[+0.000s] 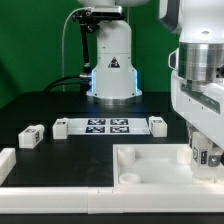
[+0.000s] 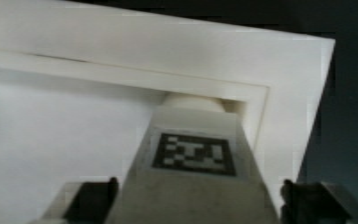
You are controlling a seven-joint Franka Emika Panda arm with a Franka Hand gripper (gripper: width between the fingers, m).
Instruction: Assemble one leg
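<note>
Holding small white tagged plastic leg [image 2: 195, 150] clenched in two-finger gripper [image 2: 199, 197] over large white rimmed square panel [image 2: 87, 60], risking jamming if tilted.

We read no words or nos. Signs only: warning triangle [image 1: 113, 64] on robot base [image 1: 112, 84]; b/w tags on marker board [image 1: 76, 127] near that base; tags on leg [image 2: 197, 152].

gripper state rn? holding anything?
The gripper is closed on the leg, one finger on each side of it.
</note>
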